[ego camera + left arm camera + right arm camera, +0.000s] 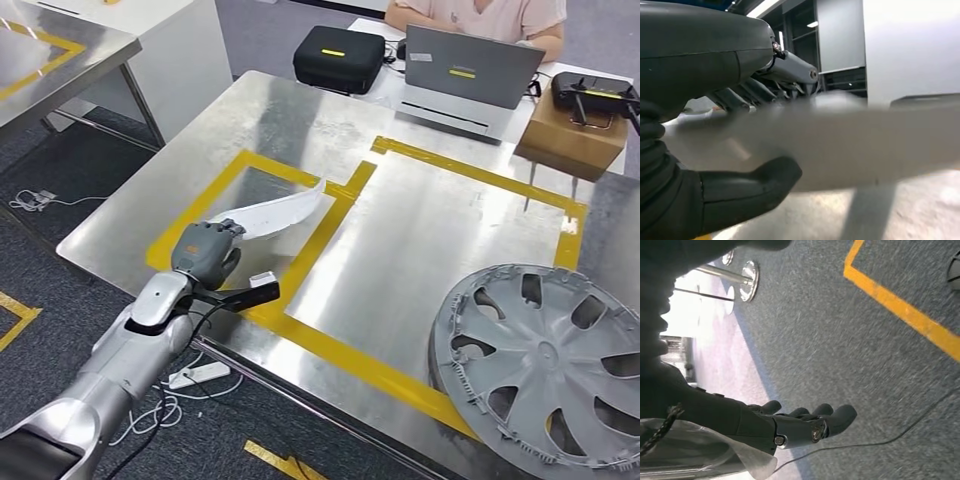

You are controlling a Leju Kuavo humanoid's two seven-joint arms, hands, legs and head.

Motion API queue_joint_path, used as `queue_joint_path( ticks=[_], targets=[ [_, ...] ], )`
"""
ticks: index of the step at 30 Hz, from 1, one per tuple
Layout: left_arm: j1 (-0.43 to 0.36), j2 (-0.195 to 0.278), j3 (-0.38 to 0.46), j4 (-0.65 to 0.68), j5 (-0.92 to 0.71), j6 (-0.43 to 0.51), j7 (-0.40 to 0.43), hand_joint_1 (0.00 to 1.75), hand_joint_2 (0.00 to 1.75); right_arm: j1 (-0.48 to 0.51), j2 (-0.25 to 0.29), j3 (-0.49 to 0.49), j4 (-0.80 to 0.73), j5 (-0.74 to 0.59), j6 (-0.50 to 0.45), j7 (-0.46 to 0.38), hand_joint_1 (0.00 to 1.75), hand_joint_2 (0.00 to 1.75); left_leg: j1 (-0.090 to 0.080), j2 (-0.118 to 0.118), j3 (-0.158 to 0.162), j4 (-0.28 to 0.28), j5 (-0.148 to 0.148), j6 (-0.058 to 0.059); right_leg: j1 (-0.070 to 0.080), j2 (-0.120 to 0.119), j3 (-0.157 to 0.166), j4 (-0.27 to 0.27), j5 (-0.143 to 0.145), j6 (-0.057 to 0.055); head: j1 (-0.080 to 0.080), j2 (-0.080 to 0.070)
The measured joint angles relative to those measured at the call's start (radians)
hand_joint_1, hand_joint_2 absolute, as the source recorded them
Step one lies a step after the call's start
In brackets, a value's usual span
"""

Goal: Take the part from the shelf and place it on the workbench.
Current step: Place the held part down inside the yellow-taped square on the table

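My left hand (pixel 205 252) holds a thin, flat white part (pixel 278 214) over the yellow-taped square (pixel 226 175) at the left of the steel workbench (pixel 317 130). The part sticks out from the hand toward the middle of the bench, its far tip curled up. Close up, the part (pixel 851 145) runs blurred between the thumb (pixel 753 187) and the fingers (pixel 753 90). My right hand (pixel 806 425) hangs over grey carpet with its fingers extended and nothing in it.
A grey wheel cover (pixel 547 365) lies at the bench's near right corner. A larger yellow-taped rectangle (pixel 445 240) marks the middle. At the far side stand a laptop (pixel 469 70), a black case (pixel 338 57), a cardboard box (pixel 573 135) and a seated person (pixel 483 15). Cables (pixel 189 385) lie on the floor.
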Motion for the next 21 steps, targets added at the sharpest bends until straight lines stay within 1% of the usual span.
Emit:
queue_joint_path(
  ticks=[1,2,3,4,5,6,7,8,10,11,12,13,15,16,17,18,19,20,21],
  targets=[
    [0.001,0.000,-0.003,0.005,0.001,-0.001,-0.004,0.00,1.75,0.000,0.000,0.002,0.000,0.000,0.000,0.000,0.00,0.00,0.004,0.000,-0.006,0.010,0.009,-0.003,-0.001,0.001,0.001,0.000,-0.001,0.001,0.000,0.000],
    [0.002,0.000,-0.006,0.008,0.003,-0.001,-0.006,0.00,1.75,0.000,0.000,0.003,0.000,0.000,0.001,0.000,0.00,0.00,0.006,0.000,0.004,-0.014,0.033,-0.004,-0.002,0.001,0.003,0.001,-0.002,0.002,0.000,0.000],
    [0.002,0.000,-0.008,0.010,0.005,-0.001,-0.007,0.00,1.75,0.000,0.000,0.004,0.000,0.000,0.002,0.000,0.00,0.00,0.009,0.000,0.025,-0.061,0.065,-0.005,-0.003,0.002,0.005,0.002,-0.004,0.004,0.000,0.000],
    [0.000,0.000,-0.010,0.011,0.006,0.000,-0.008,0.00,1.75,0.000,0.000,0.004,0.000,0.000,0.002,0.000,0.00,0.00,0.010,0.000,0.053,-0.121,0.100,-0.005,-0.004,0.002,0.007,0.002,-0.005,0.007,0.000,0.000],
    [-0.002,0.000,-0.011,0.012,0.006,0.001,-0.009,0.00,1.75,0.000,0.000,0.004,0.000,0.000,0.003,0.000,0.00,0.00,0.010,0.000,0.080,-0.175,0.120,-0.005,-0.004,0.003,0.009,0.003,-0.008,0.011,0.000,0.000],
    [-0.004,0.000,-0.013,0.013,0.007,0.002,-0.009,0.00,1.75,0.000,0.000,0.005,0.000,0.000,0.003,0.000,0.00,0.00,0.009,-0.001,0.101,-0.220,0.131,-0.003,-0.003,0.003,0.008,0.005,-0.010,0.015,0.000,0.000],
    [-0.005,-0.001,-0.015,0.014,0.010,0.002,-0.012,0.00,1.75,-0.001,0.000,0.005,0.000,0.000,0.003,-0.001,0.00,0.00,0.008,-0.001,0.114,-0.250,0.134,0.000,-0.002,0.004,0.007,0.006,-0.011,0.021,0.001,0.000],
    [-0.006,-0.002,-0.017,0.015,0.013,0.001,-0.015,0.00,1.75,-0.002,0.000,0.006,0.000,0.000,0.003,0.000,0.00,0.00,0.005,-0.001,0.118,-0.262,0.129,0.004,-0.001,0.004,0.005,0.006,-0.011,0.027,0.002,0.000],
    [-0.007,-0.003,-0.019,0.017,0.021,-0.002,-0.022,0.00,1.75,-0.003,0.000,0.010,0.000,0.000,0.003,0.000,0.00,0.00,0.003,-0.001,0.117,-0.268,0.130,0.019,-0.003,0.003,0.000,0.005,-0.012,0.039,0.002,0.000],
    [-0.008,-0.003,-0.019,0.018,0.024,-0.003,-0.025,0.00,1.75,-0.002,0.000,0.013,0.000,0.000,0.003,0.000,0.00,0.00,0.004,-0.001,0.118,-0.271,0.132,0.027,-0.005,0.002,-0.004,0.012,-0.020,0.044,0.003,0.000],
    [-0.010,-0.004,-0.019,0.019,0.026,-0.004,-0.026,0.00,1.75,-0.002,0.000,0.016,0.000,0.000,0.003,0.000,0.00,0.00,0.005,-0.001,0.119,-0.274,0.134,0.034,-0.005,0.002,-0.017,0.037,-0.037,0.047,0.004,0.000],
    [-0.010,-0.005,-0.020,0.019,0.027,-0.005,-0.027,0.00,1.75,-0.002,0.000,0.019,0.000,0.000,0.003,0.001,0.00,0.00,0.005,-0.001,0.120,-0.276,0.135,0.040,-0.006,0.002,-0.041,0.086,-0.064,0.049,0.007,0.000],
    [-0.009,-0.008,-0.020,0.021,0.027,-0.007,-0.029,0.00,1.75,-0.002,0.000,0.022,0.000,0.000,0.003,0.001,0.00,0.00,0.002,0.000,0.120,-0.276,0.135,0.047,-0.005,0.002,-0.109,0.226,-0.124,0.049,0.010,0.000],
    [-0.007,-0.009,-0.021,0.023,0.027,-0.008,-0.029,0.00,1.75,-0.002,0.000,0.022,0.000,0.000,0.003,0.001,0.00,0.00,-0.001,0.000,0.120,-0.276,0.134,0.048,-0.005,0.002,-0.138,0.280,-0.139,0.049,0.010,0.000],
    [-0.006,-0.010,-0.022,0.025,0.027,-0.008,-0.029,0.00,1.75,-0.001,0.000,0.022,0.000,0.000,0.003,0.001,0.00,0.00,-0.003,0.000,0.120,-0.276,0.134,0.049,-0.004,0.001,-0.151,0.301,-0.135,0.048,0.010,0.000],
    [-0.005,-0.011,-0.023,0.027,0.027,-0.008,-0.029,0.00,1.75,-0.001,0.000,0.023,0.000,0.000,0.003,0.001,0.00,0.00,-0.005,-0.001,0.121,-0.275,0.134,0.049,-0.004,0.001,-0.143,0.277,-0.111,0.045,0.010,0.000],
    [-0.005,-0.012,-0.024,0.028,0.027,-0.008,-0.029,0.00,1.75,-0.001,0.000,0.023,0.000,0.000,0.003,0.001,0.00,0.00,-0.007,-0.001,0.122,-0.275,0.133,0.049,-0.002,0.001,-0.115,0.217,-0.074,0.039,0.010,0.000],
    [-0.006,-0.012,-0.025,0.028,0.027,-0.008,-0.029,0.00,1.75,-0.001,0.000,0.023,0.000,0.000,0.003,0.001,0.00,0.00,-0.009,-0.002,0.124,-0.275,0.132,0.049,0.000,0.001,-0.080,0.143,-0.040,0.033,0.010,0.000],
    [-0.007,-0.012,-0.025,0.028,0.027,-0.008,-0.029,0.00,1.75,-0.002,-0.001,0.023,0.000,0.000,0.003,0.001,0.00,0.00,-0.011,-0.003,0.123,-0.274,0.131,0.048,0.003,0.001,-0.045,0.075,-0.017,0.027,0.009,0.000]
  ],
)
